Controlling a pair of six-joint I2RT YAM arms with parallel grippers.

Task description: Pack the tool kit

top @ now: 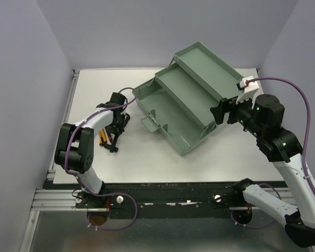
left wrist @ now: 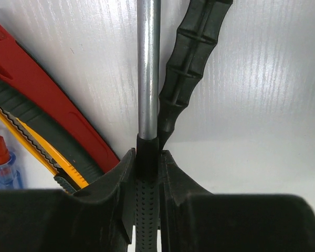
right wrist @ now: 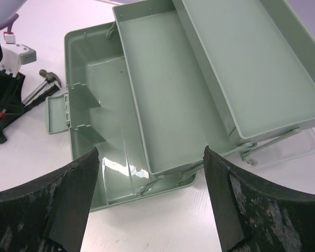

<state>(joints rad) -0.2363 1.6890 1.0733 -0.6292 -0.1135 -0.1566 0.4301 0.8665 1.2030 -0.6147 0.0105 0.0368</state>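
The tool kit (top: 170, 119) is a sage-green box in the middle of the table, standing open with its inner tray (top: 188, 97) and lid (top: 207, 63) swung up to the far right; all its compartments (right wrist: 94, 105) look empty. My left gripper (top: 115, 134) is down on the table to the left of the box. In the left wrist view my left gripper (left wrist: 147, 163) is shut on the black dotted grip of a hammer, whose steel shaft (left wrist: 148, 68) runs away from the jaws. My right gripper (top: 219, 113) hovers open at the box's right end, and nothing lies between the jaws of my right gripper (right wrist: 151, 152).
More hand tools lie around the left gripper: a red-handled tool (left wrist: 47, 100), a yellow and black one (left wrist: 37, 142), a blue screwdriver (left wrist: 0, 163) and a black ribbed handle (left wrist: 186, 68). The box's front latch flap (top: 149, 123) sticks out toward them. Grey walls bound the table.
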